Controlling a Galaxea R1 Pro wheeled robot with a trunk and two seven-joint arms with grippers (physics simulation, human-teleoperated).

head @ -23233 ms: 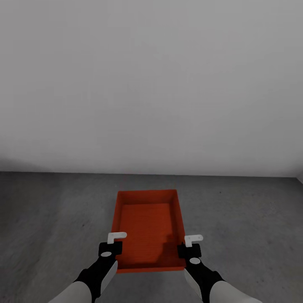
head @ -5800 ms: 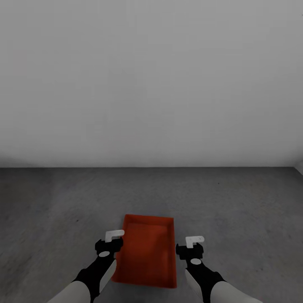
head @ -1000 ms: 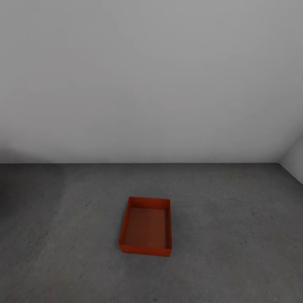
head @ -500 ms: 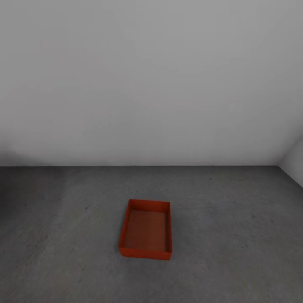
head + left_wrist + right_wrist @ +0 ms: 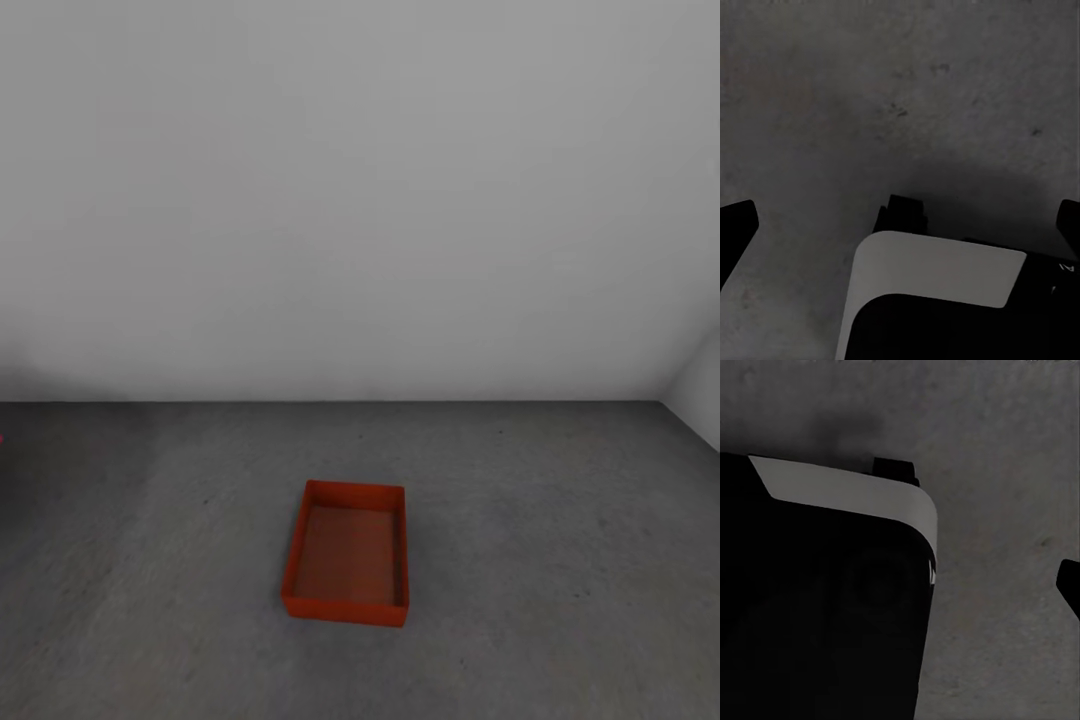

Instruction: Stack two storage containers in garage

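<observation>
Bin (image 5: 347,553) sits alone on the floor (image 5: 560,560), open side up, near the middle of my head view and well apart from the far wall (image 5: 360,200). I judge it stiff and light, a thin-walled plastic tray with a flat bottom, likely slick on the sides, so I would pinch the two long walls at their rims, one gripper to a side, not squeeze the faces. Its low straight walls should take a second bin on top only if that one goes down square. The floor is dark mottled concrete, level and hard; a corner shows at the far right where a side wall (image 5: 700,395) meets the far one. Both wrist views look down on concrete past dark robot parts; left fingertips (image 5: 735,225) sit at opposite edges, so that gripper looks spread and empty. Of the right gripper I cannot tell.
</observation>
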